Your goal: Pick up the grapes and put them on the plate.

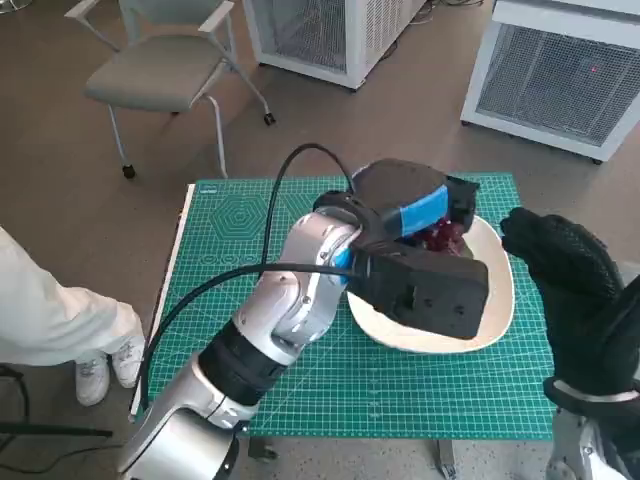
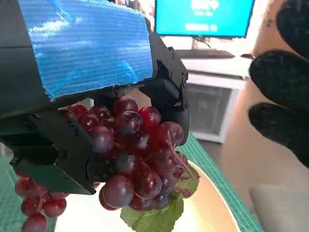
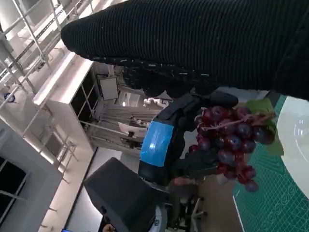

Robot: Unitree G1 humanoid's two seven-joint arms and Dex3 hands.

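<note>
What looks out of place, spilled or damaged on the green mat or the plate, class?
Nothing stands out. The blue-taped black left hand holds the bunch of dark red grapes, which hangs intact above the shallow cream plate. The plate sits level on the green gridded cutting mat, and the black-gloved right hand hovers beside it, holding nothing.

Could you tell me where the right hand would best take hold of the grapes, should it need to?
Probably the free lower part of the grapes, coming from the plate side. The left hand grips the top of the bunch, and the berries and leaf hang clear below it, facing the right hand.
</note>
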